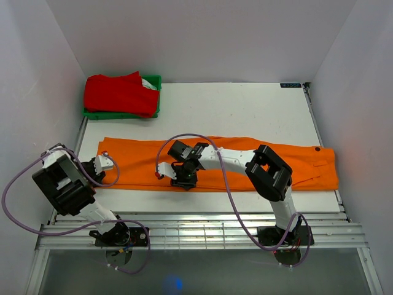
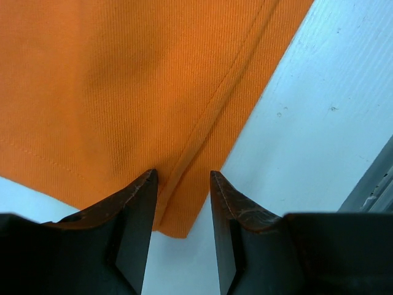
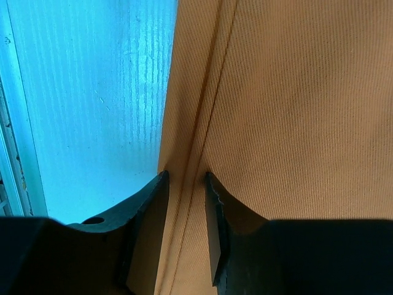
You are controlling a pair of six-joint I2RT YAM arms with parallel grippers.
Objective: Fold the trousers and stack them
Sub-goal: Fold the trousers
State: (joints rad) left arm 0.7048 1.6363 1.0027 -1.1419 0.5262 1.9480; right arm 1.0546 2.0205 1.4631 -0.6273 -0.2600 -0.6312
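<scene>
Trousers (image 1: 135,163): flat, lengthwise on the tabletop (image 1: 245,110), waistband right.
Left gripper (image 2: 183,175): half open astride the hem-corner seam, holding nothing.
Right gripper (image 3: 186,175): narrower gap astride the near edge, nothing clamped.
Risk: the jaws catch only one layer or slip off, skewing the fold.
Writing: dark label (image 1: 291,85), unreadable.

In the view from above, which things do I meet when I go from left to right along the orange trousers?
left gripper → right gripper → dark button at the right end of the trousers
</scene>
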